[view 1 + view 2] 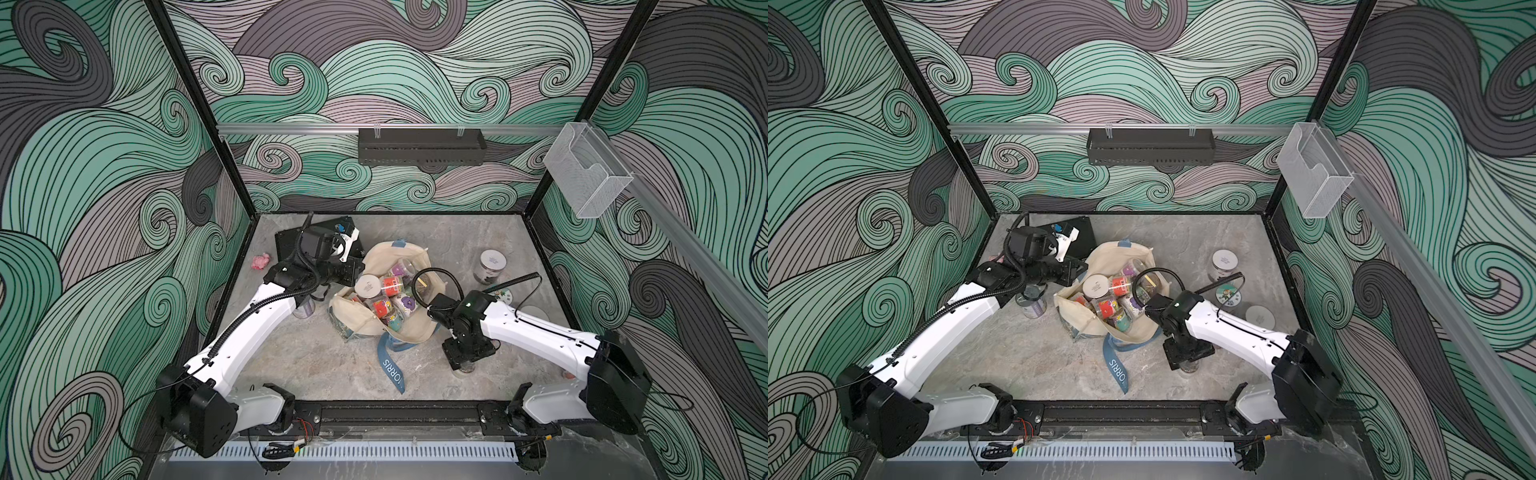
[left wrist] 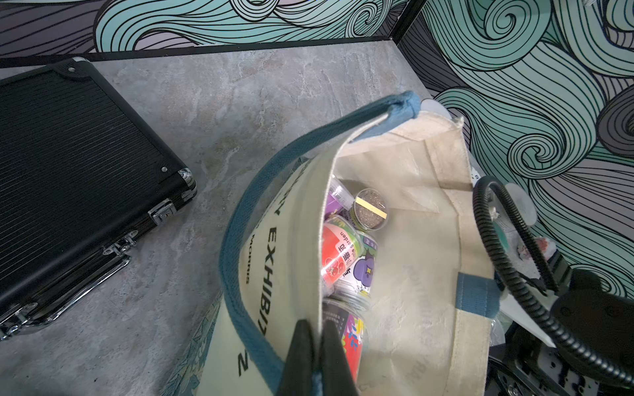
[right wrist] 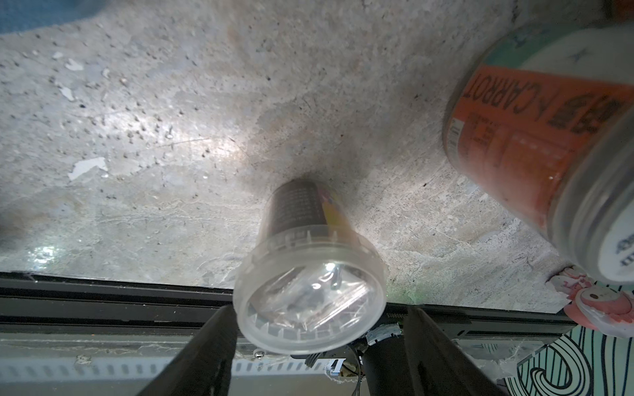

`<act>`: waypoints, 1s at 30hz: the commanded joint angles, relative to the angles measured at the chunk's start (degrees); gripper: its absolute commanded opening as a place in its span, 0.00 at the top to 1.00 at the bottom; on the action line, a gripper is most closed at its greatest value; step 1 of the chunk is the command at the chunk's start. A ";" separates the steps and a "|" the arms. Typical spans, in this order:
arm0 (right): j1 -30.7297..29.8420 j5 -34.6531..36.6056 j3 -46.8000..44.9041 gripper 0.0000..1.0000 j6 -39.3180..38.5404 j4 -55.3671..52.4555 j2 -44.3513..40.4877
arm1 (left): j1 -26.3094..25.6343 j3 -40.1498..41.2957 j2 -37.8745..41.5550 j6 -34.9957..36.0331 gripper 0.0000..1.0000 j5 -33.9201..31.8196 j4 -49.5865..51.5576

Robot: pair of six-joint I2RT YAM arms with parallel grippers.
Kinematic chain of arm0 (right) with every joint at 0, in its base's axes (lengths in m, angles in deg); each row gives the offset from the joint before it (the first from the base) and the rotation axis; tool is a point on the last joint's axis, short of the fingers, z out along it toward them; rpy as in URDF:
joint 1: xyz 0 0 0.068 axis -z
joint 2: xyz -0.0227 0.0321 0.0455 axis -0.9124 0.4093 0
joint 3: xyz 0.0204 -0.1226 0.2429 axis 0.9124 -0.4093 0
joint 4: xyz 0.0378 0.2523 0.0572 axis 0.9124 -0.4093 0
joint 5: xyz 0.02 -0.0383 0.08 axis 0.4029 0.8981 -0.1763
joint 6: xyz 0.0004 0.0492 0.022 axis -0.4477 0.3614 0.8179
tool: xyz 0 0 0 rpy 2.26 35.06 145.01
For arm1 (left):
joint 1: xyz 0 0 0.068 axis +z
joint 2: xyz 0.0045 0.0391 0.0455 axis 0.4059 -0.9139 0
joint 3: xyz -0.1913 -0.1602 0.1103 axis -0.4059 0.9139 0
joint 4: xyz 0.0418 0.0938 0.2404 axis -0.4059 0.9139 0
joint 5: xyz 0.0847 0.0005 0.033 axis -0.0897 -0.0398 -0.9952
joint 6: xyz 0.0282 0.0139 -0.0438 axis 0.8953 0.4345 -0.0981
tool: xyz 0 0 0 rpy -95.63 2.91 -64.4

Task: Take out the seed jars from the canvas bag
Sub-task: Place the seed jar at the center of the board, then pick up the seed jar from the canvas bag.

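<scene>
Most seed jars (image 1: 386,291) lie heaped inside the canvas bag (image 1: 384,254) at the middle of the surface (image 1: 332,365). The left gripper (image 2: 316,329) has its jaws clamped on the bag's rim. One small jar (image 3: 303,219) stands upright near the front edge, between the parted jaws of the right gripper (image 3: 317,310), apparently untouched.

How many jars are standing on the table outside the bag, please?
5 outside the bag: one jar under the left arm, another jar within the open right gripper, and three on the right: rear jar, green-lidded jar, white-lidded jar. The arms may hide others.
</scene>
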 commanded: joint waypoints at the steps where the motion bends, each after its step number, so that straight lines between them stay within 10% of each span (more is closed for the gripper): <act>1: 0.26 0.87 1.62 0.24 -0.40 -0.32 -0.20 | -0.32 -1.50 -0.24 -0.40 1.00 1.35 -0.19; 14: 0.33 -0.21 10.25 0.20 -1.63 1.44 -14.06 | -0.48 -0.71 0.80 -0.53 1.00 2.78 -1.66; 30: -1.76 -21.83 17.03 0.62 -1.42 39.71 5.65 | -0.65 0.43 -0.23 -0.37 1.00 3.13 -3.18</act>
